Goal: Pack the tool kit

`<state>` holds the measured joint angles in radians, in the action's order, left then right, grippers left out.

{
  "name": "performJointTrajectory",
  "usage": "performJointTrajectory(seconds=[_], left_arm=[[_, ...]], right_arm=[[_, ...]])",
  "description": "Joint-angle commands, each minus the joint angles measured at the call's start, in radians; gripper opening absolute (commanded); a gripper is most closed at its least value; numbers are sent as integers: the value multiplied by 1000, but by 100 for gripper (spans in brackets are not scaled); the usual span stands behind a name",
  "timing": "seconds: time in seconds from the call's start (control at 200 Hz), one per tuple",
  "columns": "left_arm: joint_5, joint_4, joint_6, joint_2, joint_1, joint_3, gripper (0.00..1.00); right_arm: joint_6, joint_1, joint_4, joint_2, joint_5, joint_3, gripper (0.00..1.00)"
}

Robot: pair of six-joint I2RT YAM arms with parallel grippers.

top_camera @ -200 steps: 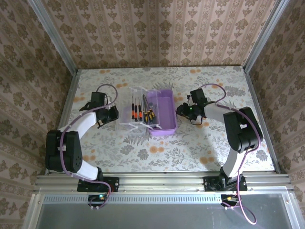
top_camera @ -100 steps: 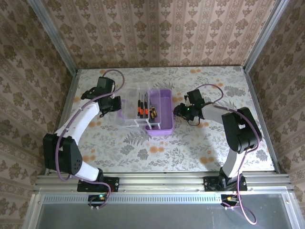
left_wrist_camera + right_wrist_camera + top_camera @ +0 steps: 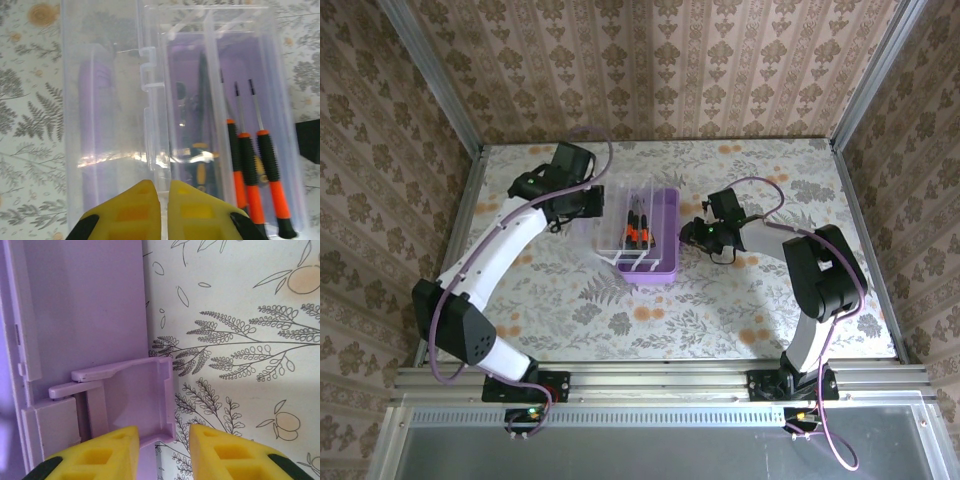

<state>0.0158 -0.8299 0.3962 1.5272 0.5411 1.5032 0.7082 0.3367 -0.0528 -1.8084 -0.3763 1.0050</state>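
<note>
The tool kit's lilac case [image 3: 667,222] lies mid-table, with several orange-and-black screwdrivers [image 3: 637,233] inside it. Its clear lid [image 3: 604,226] stands partly raised over the left side. My left gripper [image 3: 582,207] is shut on the lid's edge. In the left wrist view, the fingers [image 3: 135,210] of the left gripper [image 3: 164,187] pinch the clear lid [image 3: 110,100], through which the screwdrivers [image 3: 250,165] and a black-and-yellow tool [image 3: 200,155] show. My right gripper [image 3: 693,233] is at the case's right wall. It is open [image 3: 165,432], with the purple latch [image 3: 135,395] partly between its fingers.
The flowered tabletop [image 3: 740,300] has free room in front of and to the right of the case. Patterned walls and metal posts [image 3: 865,75] close in the back and sides. The right arm's cable [image 3: 760,190] loops above its wrist.
The left arm has swung up and to the right, carrying the clear lid from flat on the left to over the case. The right gripper has crept slightly left, jaws barely narrower.
</note>
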Motion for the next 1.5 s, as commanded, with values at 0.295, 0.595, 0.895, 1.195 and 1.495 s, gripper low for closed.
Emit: performJointTrajectory(seconds=[0.295,0.595,0.895,1.195,1.495], left_arm=[[-185,40,81,174,198,120,19],[-271,51,81,216,239,214,32],[-16,-158,-55,243,201,313,64],[-55,-189,-171,361,109,309,89],[-18,-203,-191,490,71,327,80]], right_arm=[[7,35,64,-29,-73,-7,34],[-15,6,17,31,-30,-17,34],[-39,-45,-31,125,-12,-50,35],[-50,-54,8,153,-43,-80,50],[-61,-63,10,170,-56,-90,54]])
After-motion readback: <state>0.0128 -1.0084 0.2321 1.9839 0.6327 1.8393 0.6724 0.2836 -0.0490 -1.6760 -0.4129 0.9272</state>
